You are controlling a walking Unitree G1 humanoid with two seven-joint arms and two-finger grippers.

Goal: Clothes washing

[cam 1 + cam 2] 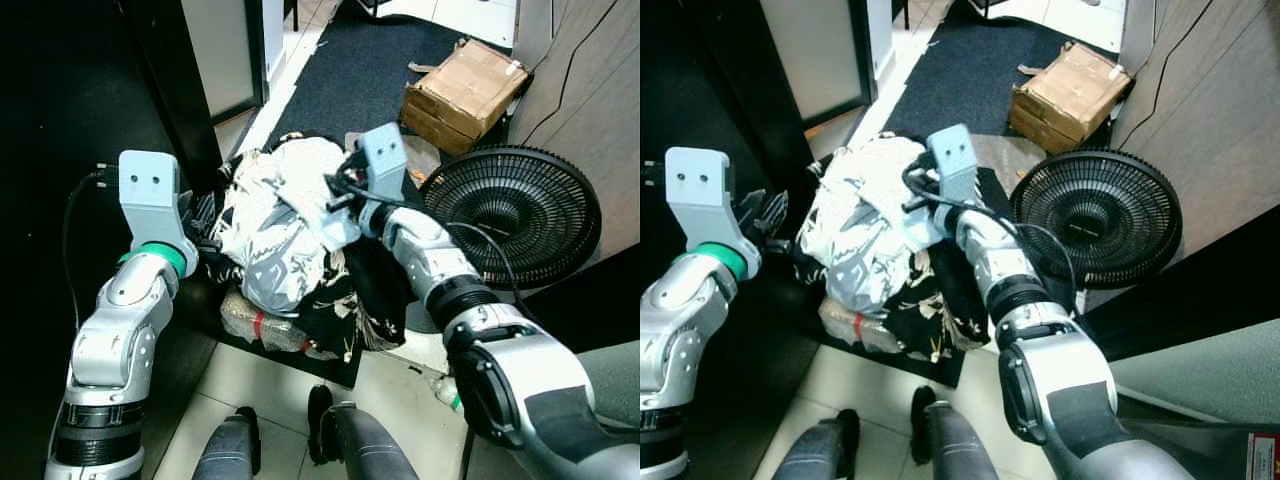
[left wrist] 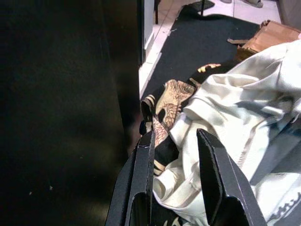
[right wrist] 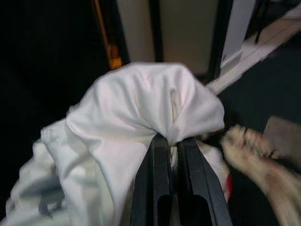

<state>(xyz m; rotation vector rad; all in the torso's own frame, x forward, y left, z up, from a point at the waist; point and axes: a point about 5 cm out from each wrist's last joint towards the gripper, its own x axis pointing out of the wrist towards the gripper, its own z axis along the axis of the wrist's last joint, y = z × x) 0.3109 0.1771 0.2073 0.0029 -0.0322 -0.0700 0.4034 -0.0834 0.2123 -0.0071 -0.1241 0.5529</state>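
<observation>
Right gripper (image 3: 171, 141) pinches a white crumpled cotton garment (image 1: 285, 225).
Left gripper (image 2: 175, 143), fingers parted, reaches in from nine o'clock.

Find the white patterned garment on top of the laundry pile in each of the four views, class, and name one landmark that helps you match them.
Left eye view: white garment, centre, between both grippers.
Right eye view: centre-left.
Left wrist view: pale folds beside the left gripper, fingers apart.
Right wrist view: a fold pinched in the right gripper.
Shared landmark: cardboard box, also in the left wrist view.

Clothes pile (image 1: 285, 235) on wrapped package
</observation>
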